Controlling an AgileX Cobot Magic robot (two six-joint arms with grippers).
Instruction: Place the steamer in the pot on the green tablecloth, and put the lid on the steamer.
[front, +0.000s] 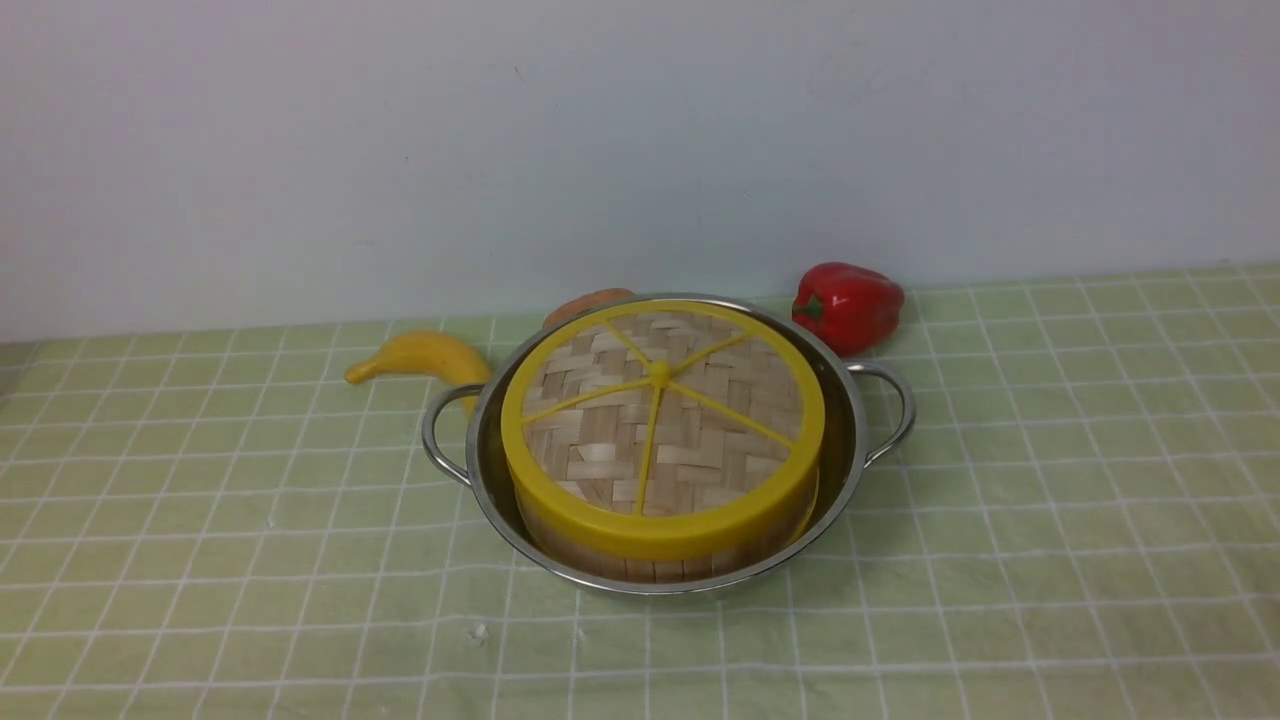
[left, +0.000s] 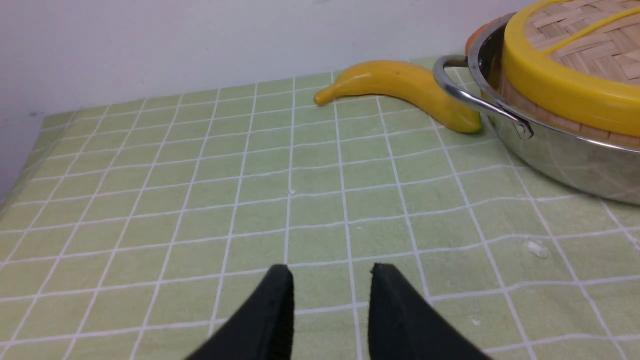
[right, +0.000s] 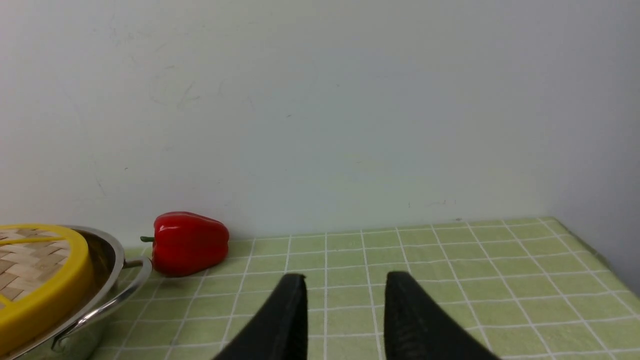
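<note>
The steel pot (front: 850, 450) stands mid-table on the green tablecloth (front: 1080, 520). The steamer (front: 640, 562) sits inside it, only its bamboo wall showing under the lid (front: 660, 420), which lies flat on top with its yellow rim and spokes. Pot (left: 565, 155) and lid (left: 565, 85) also show in the left wrist view, and pot (right: 107, 265) and lid (right: 45, 295) in the right wrist view. My left gripper (left: 331, 272) is open and empty over bare cloth, left of the pot. My right gripper (right: 345, 280) is open and empty, right of the pot. Neither arm shows in the front view.
A yellow banana (front: 425, 358) lies behind the pot's left handle, also seen in the left wrist view (left: 405, 87). A red bell pepper (front: 848, 305) sits behind the right handle, also in the right wrist view (right: 187, 243). An orange object (front: 585, 303) peeks behind the pot. A wall stands close behind.
</note>
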